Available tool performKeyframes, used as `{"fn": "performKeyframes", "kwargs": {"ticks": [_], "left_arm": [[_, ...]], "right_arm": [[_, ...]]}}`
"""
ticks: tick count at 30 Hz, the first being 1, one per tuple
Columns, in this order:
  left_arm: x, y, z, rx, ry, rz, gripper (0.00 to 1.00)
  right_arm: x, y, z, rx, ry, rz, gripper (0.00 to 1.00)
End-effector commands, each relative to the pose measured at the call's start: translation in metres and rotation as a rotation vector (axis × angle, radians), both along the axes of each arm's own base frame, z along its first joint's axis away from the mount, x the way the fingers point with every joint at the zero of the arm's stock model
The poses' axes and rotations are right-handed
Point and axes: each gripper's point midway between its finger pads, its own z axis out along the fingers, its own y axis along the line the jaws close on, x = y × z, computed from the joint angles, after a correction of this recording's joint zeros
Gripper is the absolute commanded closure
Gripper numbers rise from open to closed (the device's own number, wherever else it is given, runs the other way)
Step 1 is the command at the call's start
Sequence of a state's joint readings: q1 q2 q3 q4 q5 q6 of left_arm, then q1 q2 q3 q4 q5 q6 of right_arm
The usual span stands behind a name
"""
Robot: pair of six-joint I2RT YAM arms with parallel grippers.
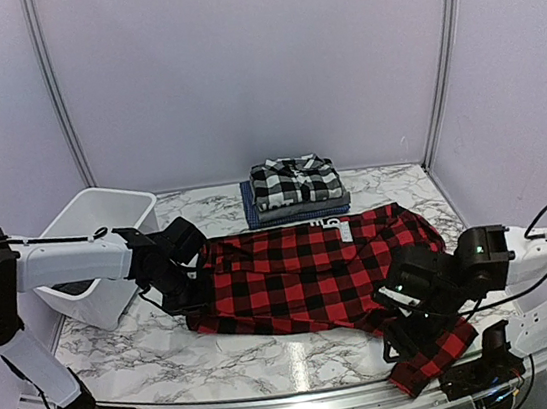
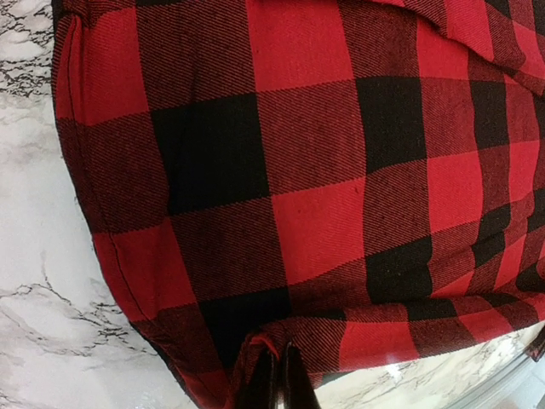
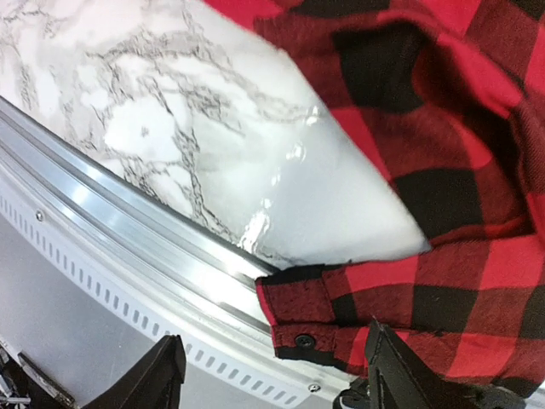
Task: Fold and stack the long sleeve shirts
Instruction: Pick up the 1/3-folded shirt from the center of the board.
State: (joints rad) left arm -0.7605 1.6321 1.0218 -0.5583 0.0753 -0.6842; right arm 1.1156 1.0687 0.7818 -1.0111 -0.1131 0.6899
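Item: red-and-black check shirt, unfolded, spread across the middle of the marble table, one sleeve trailing toward the near right corner and ending in a buttoned cuff draped over the aluminium edge rail. At the shirt's left edge, left gripper clamped tight on a pinch of puckered cloth, presumably held so as to carry that side over in a fold. At the near right, right gripper with jaws spread wide and nothing between them, poised just over the cuff; placed there, by the look of it, to gather the stray sleeve back onto the table before folding. Finished lot: folded stack at the far side, just beyond the spread shirt, with black-and-white plaid shirt on top and grey and blue layers beneath; set apart, apparently, to leave working room and receive the next piece. Also present: white tub at far left beside the left arm, contents not discernible. Fold judged barely begun. Hazard noted: cuff sliding further off the edge on any early pull from the left.
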Motion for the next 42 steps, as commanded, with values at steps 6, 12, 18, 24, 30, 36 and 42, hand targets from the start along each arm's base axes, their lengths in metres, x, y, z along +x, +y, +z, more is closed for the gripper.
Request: {"fn": "performKeyframes", "kwargs": {"ticks": [6,12,18,24,30,36,42], "left_arm": [[0.004,-0.001,0.0,-0.015,0.02,-0.039,1.0],[0.002,0.0,-0.002,-0.017,0.033,-0.035,1.0],[0.0,0.003,-0.001,-0.02,0.034,-0.025,1.0],[-0.002,0.003,-0.001,-0.025,0.04,-0.028,1.0],[-0.006,0.002,0.001,-0.041,0.048,-0.031,1.0],[-0.013,0.001,0.01,-0.068,0.039,-0.029,1.0],[-0.003,0.001,0.025,-0.074,-0.023,-0.013,1.0]], "right_arm": [[-0.04,-0.002,-0.045,-0.184,0.023,-0.04,0.24],[-0.036,-0.006,-0.069,-0.291,-0.062,-0.044,0.22],[-0.022,-0.018,-0.072,-0.391,-0.157,-0.123,0.44],[-0.008,-0.032,-0.041,-0.407,-0.249,-0.188,0.86],[0.016,-0.049,0.015,-0.413,-0.392,-0.293,1.0],[0.065,-0.041,0.066,-0.291,-0.527,-0.44,1.0],[0.135,-0.03,0.149,-0.243,-0.847,-0.516,1.0]]}}
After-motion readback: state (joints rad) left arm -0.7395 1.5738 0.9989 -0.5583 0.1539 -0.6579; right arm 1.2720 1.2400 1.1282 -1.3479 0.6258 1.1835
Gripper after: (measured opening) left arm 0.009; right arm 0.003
